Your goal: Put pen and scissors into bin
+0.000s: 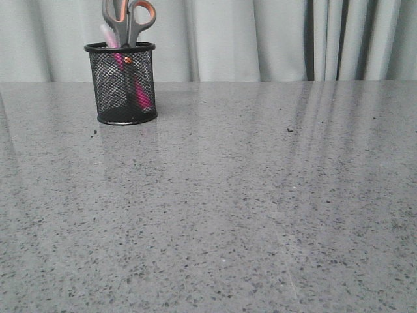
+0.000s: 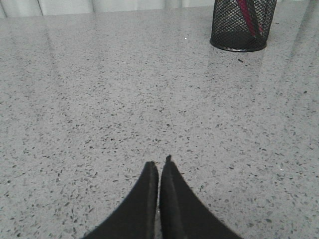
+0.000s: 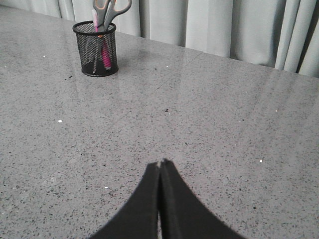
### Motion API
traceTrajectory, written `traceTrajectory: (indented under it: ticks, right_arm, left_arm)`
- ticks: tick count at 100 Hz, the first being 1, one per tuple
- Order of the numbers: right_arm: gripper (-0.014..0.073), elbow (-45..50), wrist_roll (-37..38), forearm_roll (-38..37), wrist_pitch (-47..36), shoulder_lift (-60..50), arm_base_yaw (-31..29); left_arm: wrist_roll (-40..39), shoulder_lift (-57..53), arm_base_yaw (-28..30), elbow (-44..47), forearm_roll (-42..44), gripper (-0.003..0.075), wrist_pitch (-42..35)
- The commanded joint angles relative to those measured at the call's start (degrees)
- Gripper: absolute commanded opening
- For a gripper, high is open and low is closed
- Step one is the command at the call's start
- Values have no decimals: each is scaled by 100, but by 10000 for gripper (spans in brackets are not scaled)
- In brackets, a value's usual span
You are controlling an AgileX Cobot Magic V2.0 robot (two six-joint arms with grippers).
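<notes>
The bin (image 1: 120,83) is seen upright at the far left of the counter (image 1: 234,208). Inside it the scissors (image 1: 128,19) are stood blades down, handles above the rim, with the pen (image 1: 139,88) leaned beside them, pale end up. The left pincer (image 2: 159,168) and right pincer (image 3: 160,165) are held over bare counter, the left low and the right higher, well apart from the bin, each with fingers pressed together on nothing.
</notes>
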Motion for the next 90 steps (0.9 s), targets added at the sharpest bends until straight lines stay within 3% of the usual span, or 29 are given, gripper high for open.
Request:
traceTrajectory:
  ticks: [1, 44, 50, 67, 83, 90]
  right_arm:
    - [-70, -114, -59, -111, -435, 19, -8]
    - [-70, -100, -59, -111, -435, 19, -8]
    - [-70, -5, -59, -445, -462, 19, -36]
    - [-70, 653, -59, -390, -2365, 186, -682]
    - [-70, 1753, -529, 1208, -3869, 822, -2284]
    - [-70, 2215, -874, 1329, -4810, 1049, -2881]
  left_arm:
    - [3, -192, 9, 245, -60, -19, -275]
    - [3, -192, 9, 245, -60, -19, -275]
    - [3, -192, 9, 245, -60, -19, -275]
    - [3, -192, 9, 245, -60, -19, -275]
    - [3, -192, 9, 245, -60, -19, -275]
    - [3, -192, 9, 245, -60, -19, -275]
